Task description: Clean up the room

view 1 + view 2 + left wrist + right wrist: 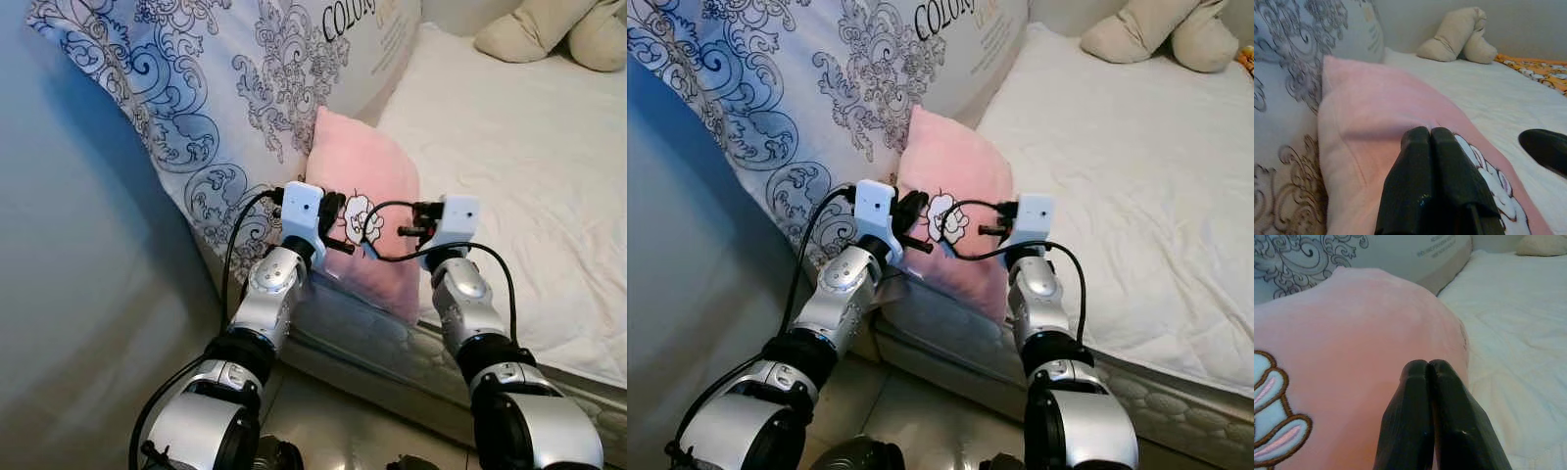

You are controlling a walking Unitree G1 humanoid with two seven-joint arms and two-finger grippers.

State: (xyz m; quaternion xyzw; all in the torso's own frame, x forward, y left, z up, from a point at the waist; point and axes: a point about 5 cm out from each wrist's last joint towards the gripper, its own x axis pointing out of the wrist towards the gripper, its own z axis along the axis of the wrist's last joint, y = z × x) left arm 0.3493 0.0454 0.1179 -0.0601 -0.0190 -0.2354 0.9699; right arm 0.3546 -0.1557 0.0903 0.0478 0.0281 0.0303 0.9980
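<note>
A soft pink pillow [367, 211] with a white embroidered cartoon patch leans at the bed's [509, 166] near left edge against a large patterned cushion [211, 93]. Left claw [1430, 134] and right claw [1427, 367], each pressed together, flank it.

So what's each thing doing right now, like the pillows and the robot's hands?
Pink pillow: leaning on the big pillow at the bed's edge.
Big patterned pillow: propped upright at the head of the bed.
Beige plush: lying at the far end of the bed.
Left tool: shut, at the pink pillow.
Right tool: shut, at the pink pillow.
</note>
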